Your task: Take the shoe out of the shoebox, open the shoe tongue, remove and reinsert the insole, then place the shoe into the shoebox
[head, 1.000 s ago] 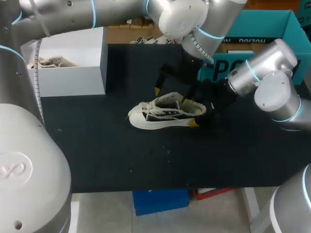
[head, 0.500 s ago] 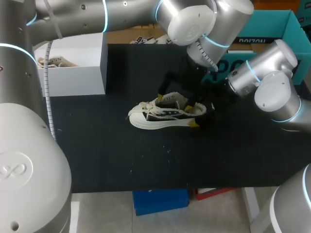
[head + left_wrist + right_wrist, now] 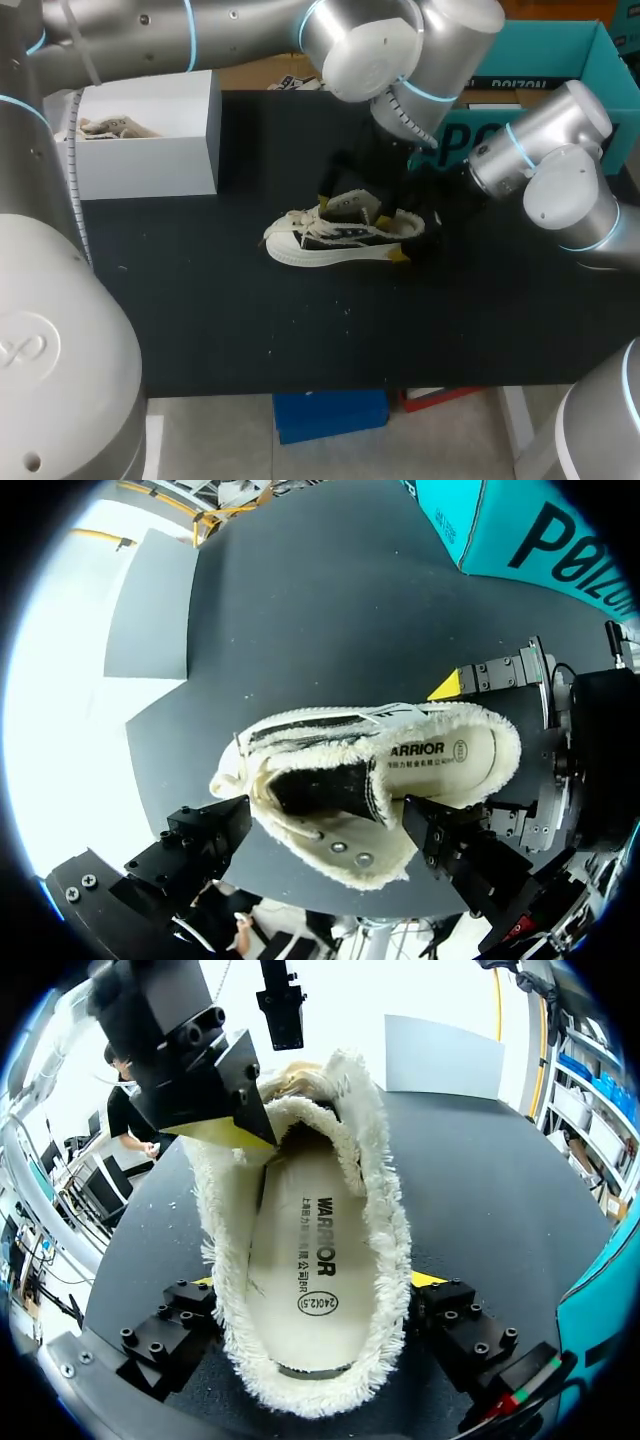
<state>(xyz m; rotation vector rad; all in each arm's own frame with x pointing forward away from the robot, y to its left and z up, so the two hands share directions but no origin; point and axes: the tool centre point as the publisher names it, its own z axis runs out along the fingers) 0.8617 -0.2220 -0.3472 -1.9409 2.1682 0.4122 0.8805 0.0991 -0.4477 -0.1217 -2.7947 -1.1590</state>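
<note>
A white and black sneaker [image 3: 340,236] lies on its sole mid-table, toe to the left. Its insole [image 3: 318,1260] lies flat inside, seen through the fuzzy collar. My left gripper [image 3: 352,205] hangs open over the shoe's middle, one finger on each side of the tongue [image 3: 320,790]; in the left wrist view the left gripper [image 3: 328,820] straddles the sneaker [image 3: 370,780]. My right gripper [image 3: 415,237] comes in from the heel end. In the right wrist view the right gripper [image 3: 318,1282] presses the heel from both sides, shut on the sneaker [image 3: 320,1210].
A white box [image 3: 150,150] stands at the back left with another shoe [image 3: 105,127] in it. A teal box [image 3: 540,70] stands at the back right, close behind my right arm. The black mat [image 3: 300,330] lies bare in front of the sneaker.
My left arm's upper joints swung right and then back left above the shoe, its gripper staying over the shoe's middle. The sneaker and my right arm have not moved.
</note>
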